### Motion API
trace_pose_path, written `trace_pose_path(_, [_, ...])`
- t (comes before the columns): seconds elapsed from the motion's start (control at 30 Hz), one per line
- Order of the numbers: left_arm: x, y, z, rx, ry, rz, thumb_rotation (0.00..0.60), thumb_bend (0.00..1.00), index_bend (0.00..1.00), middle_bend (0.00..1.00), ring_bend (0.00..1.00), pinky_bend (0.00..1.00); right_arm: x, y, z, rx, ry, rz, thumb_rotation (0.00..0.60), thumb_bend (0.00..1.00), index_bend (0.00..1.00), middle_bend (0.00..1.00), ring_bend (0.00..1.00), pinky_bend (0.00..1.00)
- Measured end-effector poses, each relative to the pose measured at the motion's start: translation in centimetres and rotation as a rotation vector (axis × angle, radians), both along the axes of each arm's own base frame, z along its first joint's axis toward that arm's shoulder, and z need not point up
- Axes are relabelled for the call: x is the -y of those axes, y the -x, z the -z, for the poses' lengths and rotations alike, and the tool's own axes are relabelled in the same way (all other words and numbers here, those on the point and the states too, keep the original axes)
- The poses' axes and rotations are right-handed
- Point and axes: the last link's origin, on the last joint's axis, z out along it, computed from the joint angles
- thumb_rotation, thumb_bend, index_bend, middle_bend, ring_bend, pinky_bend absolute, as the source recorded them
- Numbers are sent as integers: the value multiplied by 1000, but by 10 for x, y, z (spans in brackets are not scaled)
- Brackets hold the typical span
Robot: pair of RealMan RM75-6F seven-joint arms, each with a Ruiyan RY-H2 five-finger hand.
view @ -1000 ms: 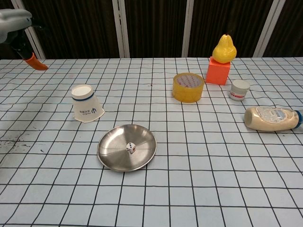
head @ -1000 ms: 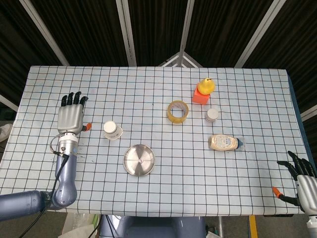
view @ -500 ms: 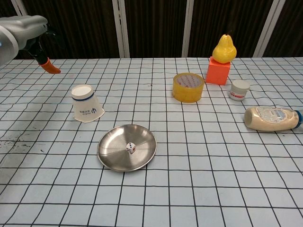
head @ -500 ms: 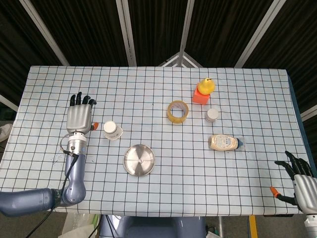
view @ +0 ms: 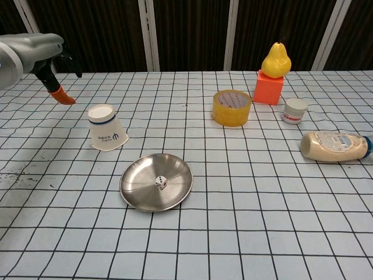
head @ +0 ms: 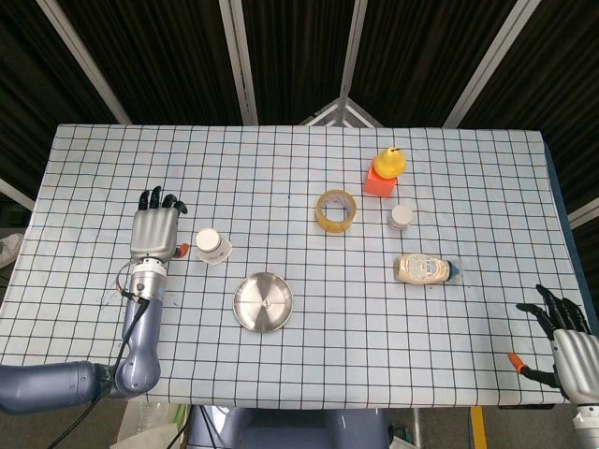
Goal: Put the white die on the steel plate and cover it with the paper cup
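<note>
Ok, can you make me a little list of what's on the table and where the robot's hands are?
die: white die lies on the steel plate
cup: paper cup stands upside down on the table, beside the plate, not yet over the die
left hand: left hand open, next to the cup, not touching it
right hand: right hand open, at the table's near right corner
other things: tape roll, pear on an orange block, small jar, bottle lying on its side

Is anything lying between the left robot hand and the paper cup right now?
Nothing: in the head view only bare checked cloth separates the left robot hand from the paper cup. The chest view agrees.
</note>
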Motion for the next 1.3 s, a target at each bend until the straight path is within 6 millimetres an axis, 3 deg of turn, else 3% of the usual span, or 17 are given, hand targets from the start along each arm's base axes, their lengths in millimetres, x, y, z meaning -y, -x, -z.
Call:
trace_pose_path(0.53, [-6,11,30,9,33,-39,600,313,209,62,0,0,1,2,1,-3,-7,8,600,234,265,51,86,0])
trace_pose_path(0.97, [-8,-2,41,38,38,15,600,312,226,87,0,0,2,3,2,-1,-9,11,600,235,265,51,86,0])
trace_pose_path(1.3, [-9,-1,50,17,52,-10,600,312,240,89,0,0,1,4,2,0,-10,15,600,234,265,51,86,0])
